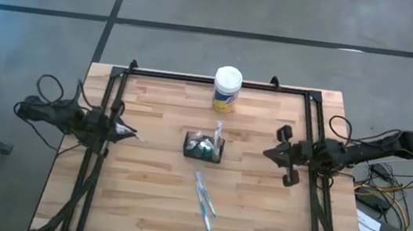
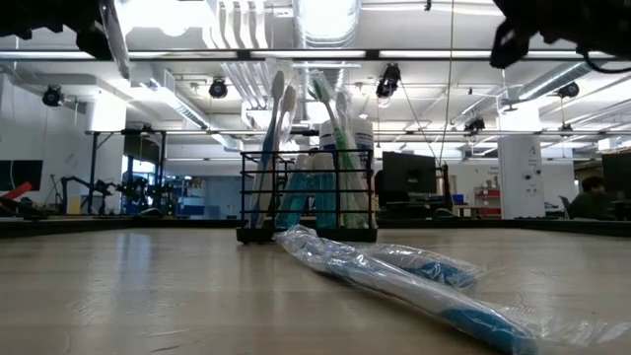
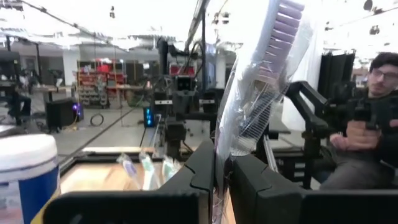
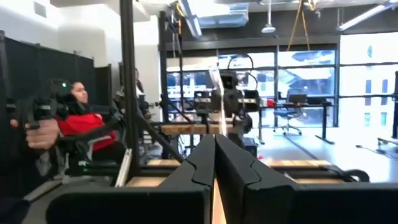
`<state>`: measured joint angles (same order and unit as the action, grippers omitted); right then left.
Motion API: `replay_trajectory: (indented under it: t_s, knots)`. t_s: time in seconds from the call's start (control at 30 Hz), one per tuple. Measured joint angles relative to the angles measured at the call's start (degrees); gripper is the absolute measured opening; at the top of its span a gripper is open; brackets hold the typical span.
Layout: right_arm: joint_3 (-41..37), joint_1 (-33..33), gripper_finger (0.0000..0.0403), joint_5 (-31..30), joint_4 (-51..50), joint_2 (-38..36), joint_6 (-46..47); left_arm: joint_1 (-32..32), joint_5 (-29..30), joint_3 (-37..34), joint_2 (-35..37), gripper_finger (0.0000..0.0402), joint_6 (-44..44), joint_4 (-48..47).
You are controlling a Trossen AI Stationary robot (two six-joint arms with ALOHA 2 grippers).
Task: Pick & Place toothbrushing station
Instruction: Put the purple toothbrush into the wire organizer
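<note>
Left gripper (image 1: 134, 135): it hangs over the table's left edge, fingers pressed together on a wrapped toothbrush (image 3: 273, 68) that stands up out of the pinch, bristle head high; the left wrist view shows the clear wrapper caught between the two pads.

Why held so: the grip near the bristle head leaves the handle free, which suits lowering the handle into the caddy (image 1: 203, 147); this reads as a carry toward the station, not a set-down.

Caddy: the black wire-mesh caddy sits mid-table, well apart from the left gripper and about midway to the right one, already holding upright toothbrushes and small tubes.

Loose brushes (image 1: 204, 202): more wrapped blue ones lie flat on the wood, nearer the front edge than the caddy, apart from both grippers; they appear to be waiting their turn.

Canister (image 1: 227, 88): white-lidded, yellow label, beyond the caddy at the far edge; no part of the station.

Right gripper (image 1: 287, 156): it waits at the table's right edge, fingers closed together on nothing, as the right wrist view seems to show, though the meeting line is all that is visible.
</note>
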<state>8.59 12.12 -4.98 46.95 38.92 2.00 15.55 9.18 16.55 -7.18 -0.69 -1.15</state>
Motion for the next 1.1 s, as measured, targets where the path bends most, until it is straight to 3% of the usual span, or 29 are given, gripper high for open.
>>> replay_trajectory:
  t_s: [0.37,0.47,0.57,0.8,1.1]
  knots:
    - [-6.95,0.0,0.0008,-6.15,0.13,-4.33,-1.28,0.02,1.54,-0.06,-0.37,0.0026,1.03,-0.89]
    - [-7.48,0.0,0.0008,-7.32,0.0,-4.31,-0.88,0.01,4.87,-1.37,-2.65,0.0026,0.64,2.59]
    - [-7.48,0.0,0.0008,-7.44,0.1,-3.97,-1.44,-0.18,6.66,-3.66,-7.87,0.0026,2.26,11.82]
    - [-7.48,0.0,0.0008,-7.44,-0.01,-3.98,-2.01,-0.33,4.52,-5.69,-22.53,0.0026,7.08,33.14]
    - [-7.46,0.0,0.0008,-7.47,0.04,-4.05,-2.1,-4.66,1.14,-2.98,-38.65,0.0026,6.26,40.77]
